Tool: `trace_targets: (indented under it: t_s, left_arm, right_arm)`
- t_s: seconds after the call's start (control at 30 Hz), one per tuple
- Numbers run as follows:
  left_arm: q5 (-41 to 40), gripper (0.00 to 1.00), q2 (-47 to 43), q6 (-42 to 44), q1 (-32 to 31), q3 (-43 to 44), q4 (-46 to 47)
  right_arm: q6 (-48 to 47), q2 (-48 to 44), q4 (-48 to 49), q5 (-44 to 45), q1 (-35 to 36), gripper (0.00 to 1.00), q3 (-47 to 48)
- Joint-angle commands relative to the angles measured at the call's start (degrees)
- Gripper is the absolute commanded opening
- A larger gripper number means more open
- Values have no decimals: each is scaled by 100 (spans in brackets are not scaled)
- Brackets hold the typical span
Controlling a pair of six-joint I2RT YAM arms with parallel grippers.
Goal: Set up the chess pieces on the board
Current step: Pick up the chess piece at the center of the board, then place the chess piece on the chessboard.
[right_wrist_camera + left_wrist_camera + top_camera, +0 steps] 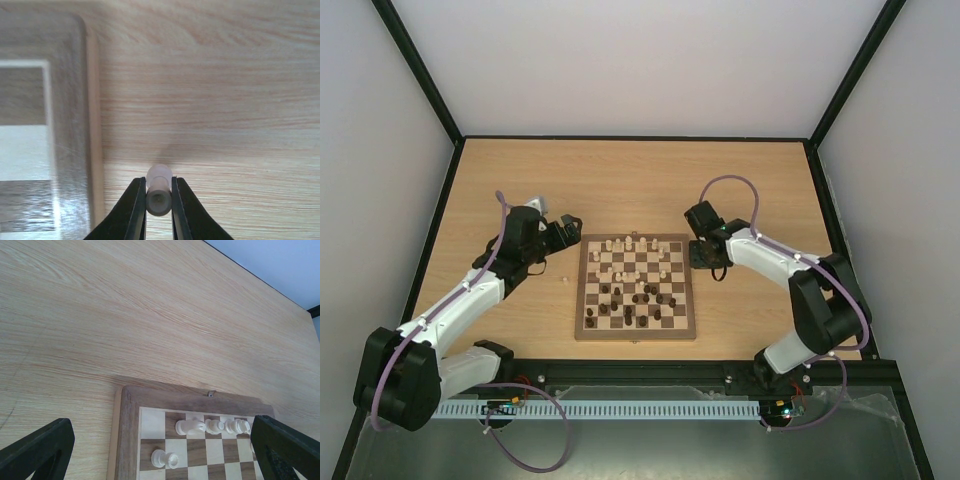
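The board (586, 300) lies mid-table with cream pieces (627, 244) along its far rows and dark pieces (638, 298) nearer me. My right gripper (159, 200) hovers just off the board's right edge (75, 100), shut on a small cream pawn (159, 192); in the top view it sits at the board's far right corner (705, 255). My left gripper (568, 232) is open and empty, above the board's far left corner. The left wrist view shows that corner (127, 405) with cream pieces (190, 427) standing on it.
The wooden tabletop (640, 180) extends behind and beside the board. A small metal clasp (211, 394) sits on the board's far frame. Black enclosure rails (450, 180) border the table.
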Motion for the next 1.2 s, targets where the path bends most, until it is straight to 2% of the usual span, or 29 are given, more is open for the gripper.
trace_targets:
  t_s: [0.0, 0.17, 0.5, 0.83, 1.17]
  left_arm:
    - [3, 100, 8, 6, -18, -20, 87]
    - [-7, 100, 30, 3, -16, -20, 95]
    - [-25, 100, 42, 5, -21, -22, 95]
    - [-25, 100, 77, 6, -16, -17, 104]
    - [-41, 99, 77, 0, -16, -21, 95]
  right_arm:
    - [-48, -313, -390, -26, 50, 11, 527]
    - [-176, -150, -562, -45, 174, 11, 1103]
    - [-405, 943, -701, -248, 513, 11, 2065]
    - [-488, 1313, -811, -240, 568, 11, 2292]
    - [-488, 1312, -778, -176, 568, 11, 2118]
